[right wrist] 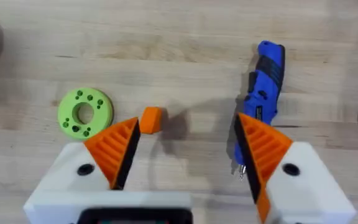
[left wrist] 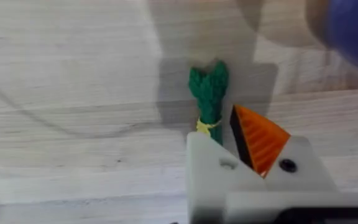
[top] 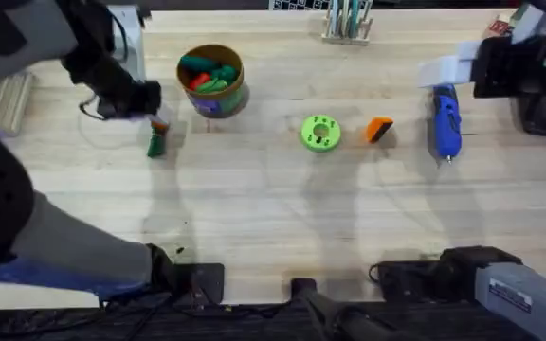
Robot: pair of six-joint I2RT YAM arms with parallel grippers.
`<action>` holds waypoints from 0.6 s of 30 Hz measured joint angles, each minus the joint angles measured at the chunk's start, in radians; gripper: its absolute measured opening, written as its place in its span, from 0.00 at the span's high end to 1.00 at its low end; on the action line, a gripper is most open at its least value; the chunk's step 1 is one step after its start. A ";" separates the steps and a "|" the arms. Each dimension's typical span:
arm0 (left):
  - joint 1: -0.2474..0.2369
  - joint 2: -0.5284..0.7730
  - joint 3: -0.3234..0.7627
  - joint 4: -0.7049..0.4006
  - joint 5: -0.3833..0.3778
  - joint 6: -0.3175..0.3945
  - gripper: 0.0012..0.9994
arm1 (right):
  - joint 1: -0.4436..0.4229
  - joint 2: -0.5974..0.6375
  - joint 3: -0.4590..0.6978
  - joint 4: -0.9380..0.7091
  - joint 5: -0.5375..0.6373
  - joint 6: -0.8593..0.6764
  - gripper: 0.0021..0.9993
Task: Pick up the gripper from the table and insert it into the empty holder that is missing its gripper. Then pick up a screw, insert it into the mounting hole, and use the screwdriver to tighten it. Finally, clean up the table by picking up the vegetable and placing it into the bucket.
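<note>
Our left hand hovers low at the far left of the tabletop, right over the vegetable. From its wrist view we see one orange finger beside a bare white holder, with the leafy green tip lying between them; whether the hand has closed on it we cannot tell. We judge the vegetable light and slightly soft, best taken across its slender stalk near the yellow band, where the pads can pinch without slipping off the knobbly head.

Just beyond sits the bucket, already holding red and green toy pieces, near enough for a short carry. Toward the middle lies the lime-green disc, and just beside it the loose orange gripper, small, rigid and wedge-shaped, so we would grasp it across its flat sides. Next comes the screwdriver, smooth, stiff and likely the heaviest piece; its mid-body is where to hold it.

Our right hand hangs at the far right, spread wide and holding nothing, the gripper and screwdriver in its view.
</note>
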 joint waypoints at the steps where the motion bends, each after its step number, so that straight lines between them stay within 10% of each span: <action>1: -0.001 -0.017 0.019 -0.008 0.002 0.000 1.00 | 0.000 0.000 0.000 0.000 0.000 0.000 0.07; 18: -0.031 -0.165 0.137 -0.033 0.006 0.000 1.00 | 0.000 0.000 0.000 0.000 0.000 0.000 0.07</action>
